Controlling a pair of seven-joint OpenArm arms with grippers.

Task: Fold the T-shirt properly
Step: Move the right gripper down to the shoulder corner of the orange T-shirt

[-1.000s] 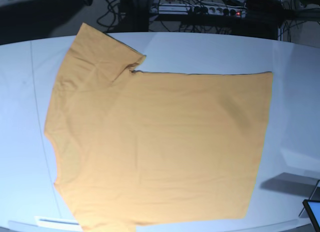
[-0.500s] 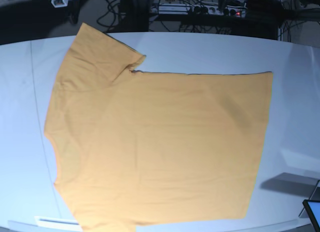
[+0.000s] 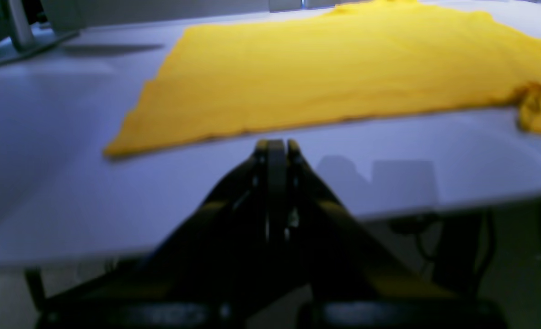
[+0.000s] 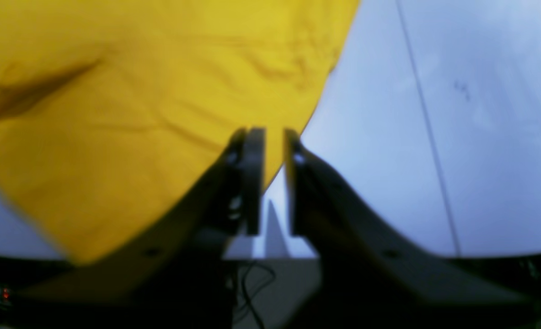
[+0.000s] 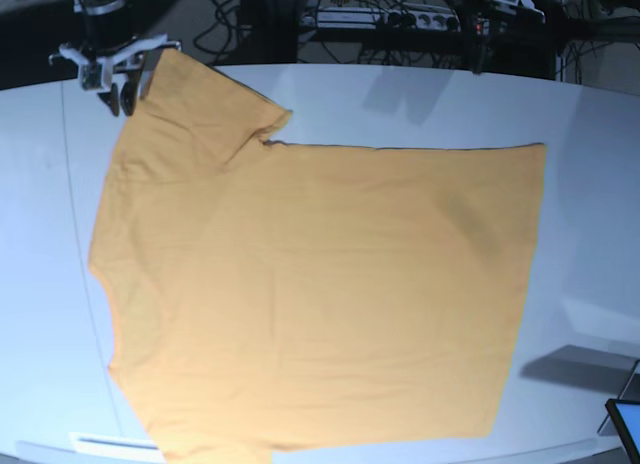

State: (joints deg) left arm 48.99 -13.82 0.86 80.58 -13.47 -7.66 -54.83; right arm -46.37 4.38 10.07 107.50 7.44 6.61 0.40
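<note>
base view showed the t-shirt (image 5: 320,284) spread flat and unfolded on the desk (image 5: 420,104), one sleeve pointing to the far left corner of the picture and the straight hem at the right. nothing of the fold was done yet, so the step in hand looked like the approach to a first grasp.

the right gripper (image 5: 128,92) hung just off the tip of that sleeve, at its outer edge. in the right wrist view its jaws stood a little apart with nothing between them, the t-shirt edge (image 4: 297,132) passing right under the fingertips. the left gripper (image 5: 478,56) sat beyond the far side of the t-shirt, near the hem end, over the desk edge. in the left wrist view its jaws were pressed together and empty, with bare desk between them and the nearest edge of the cloth.

to do this well, the right gripper would probably want to open wider before descending, then come down straddling the sleeve edge so one finger could slip under the cloth. a pinch taken too far in would likely bunch the sleeve. the left gripper would need to open and move in to the t-shirt's far edge, so both lift together and the fold line stays straight. the cloth looked thin and limp, so a low, slow lift seemed wise.
</note>
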